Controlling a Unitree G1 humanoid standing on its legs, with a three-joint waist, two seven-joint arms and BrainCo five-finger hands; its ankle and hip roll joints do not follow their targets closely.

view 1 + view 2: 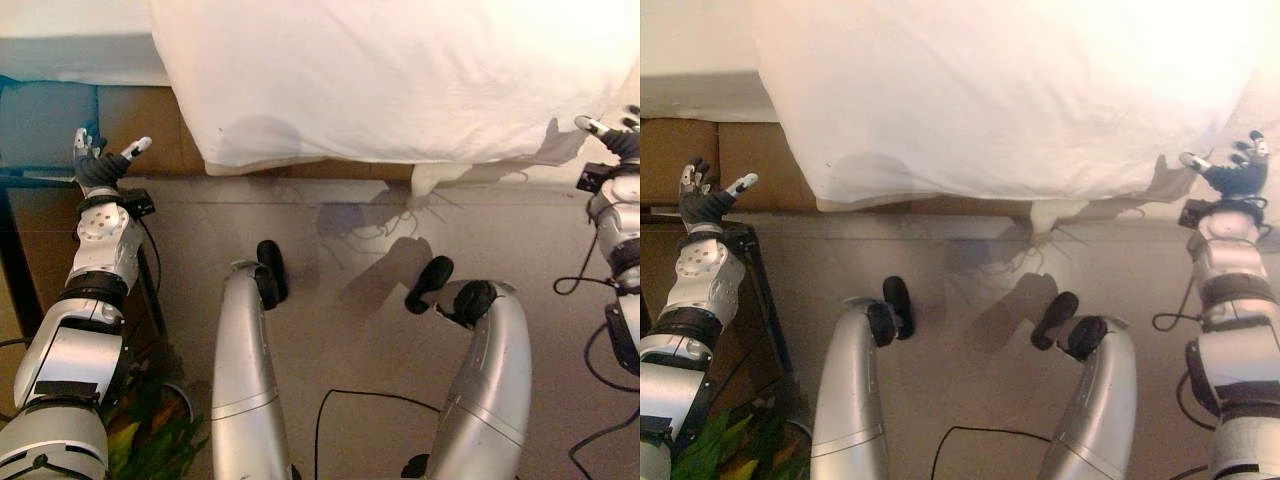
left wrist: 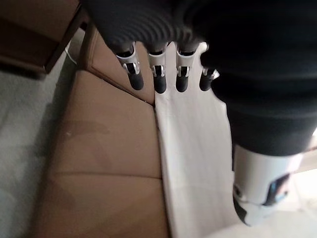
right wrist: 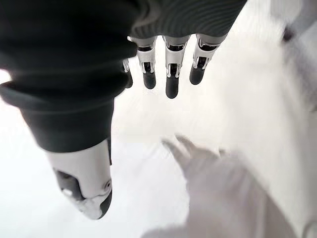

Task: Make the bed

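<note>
Both empty, relaxed-fingered left hand (image 1: 95, 160) and right hand (image 1: 1232, 172) flank the frame-cropped white duvet (image 1: 400, 70).

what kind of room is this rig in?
Most likely a bedroom: a white duvet hangs over the edge of a brown bed frame, with carpeted floor below. Left hand and right hand hover open at its corners.

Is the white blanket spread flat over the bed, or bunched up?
Mostly spread: the white blanket lies smooth, its edge overhanging the brown bed base. Both open hands hold nothing.
</note>
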